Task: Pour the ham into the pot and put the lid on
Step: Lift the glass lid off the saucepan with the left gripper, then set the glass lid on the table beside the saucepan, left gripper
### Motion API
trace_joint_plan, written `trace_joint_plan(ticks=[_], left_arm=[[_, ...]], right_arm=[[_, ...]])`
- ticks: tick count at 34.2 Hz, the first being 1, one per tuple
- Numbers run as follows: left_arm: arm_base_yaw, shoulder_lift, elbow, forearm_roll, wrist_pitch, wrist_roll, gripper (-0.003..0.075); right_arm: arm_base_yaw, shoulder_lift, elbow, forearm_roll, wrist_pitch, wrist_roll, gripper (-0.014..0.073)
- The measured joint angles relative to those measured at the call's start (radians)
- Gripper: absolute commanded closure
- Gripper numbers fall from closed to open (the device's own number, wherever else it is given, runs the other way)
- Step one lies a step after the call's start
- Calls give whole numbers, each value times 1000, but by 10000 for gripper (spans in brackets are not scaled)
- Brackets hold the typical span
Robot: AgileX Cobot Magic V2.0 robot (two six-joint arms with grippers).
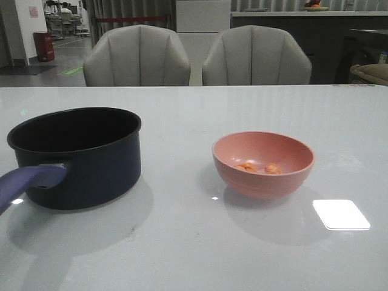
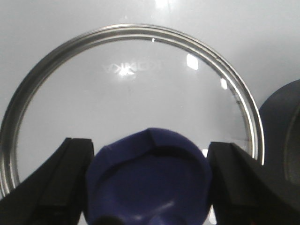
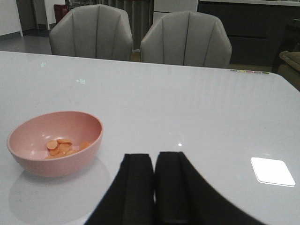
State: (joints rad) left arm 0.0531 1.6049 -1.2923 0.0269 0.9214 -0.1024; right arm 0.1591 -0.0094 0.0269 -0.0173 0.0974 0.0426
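In the front view, the wide dark navy-blue saucepan, the pot [image 1: 76, 154], stands at the lower left of the frame on the glossy white surface [image 1: 182, 242], its lighter purple-blue handle running off the left edge. To its right, well apart, sits the salmon-pink round bowl [image 1: 263, 163] with a few small orange-pink ham pieces [image 1: 259, 168] in its bottom. A bright rectangular light reflection [image 1: 341, 214] lies at the lower right. Behind the surface, two grey padded chairs [image 1: 136, 56] fill the upper middle.

In the left wrist view, the left claw [image 2: 149, 185] has its black fingers [image 2: 61, 183] apart, one on each side of the flared dark-blue knob of the round glass lid [image 2: 136, 89], whose shiny metal rim hangs above the surface. The fingers grip the knob. A dark edge of the pot shows at the right of that frame.

In the right wrist view, the right claw [image 3: 154, 187] has its fingers pressed together, holding nothing, above the bare surface; the bowl with ham sits at the lower left.
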Motion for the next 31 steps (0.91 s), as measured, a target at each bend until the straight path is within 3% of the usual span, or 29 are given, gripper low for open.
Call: trace_joint_plan(ticks=[8, 31], left_arm=[[11, 0, 129, -17, -123, 13, 317], [11, 167, 145, -27, -157, 14, 304]], right_arm=[[0, 0, 0, 0, 0, 0, 435], [0, 0, 0, 0, 0, 0, 435]])
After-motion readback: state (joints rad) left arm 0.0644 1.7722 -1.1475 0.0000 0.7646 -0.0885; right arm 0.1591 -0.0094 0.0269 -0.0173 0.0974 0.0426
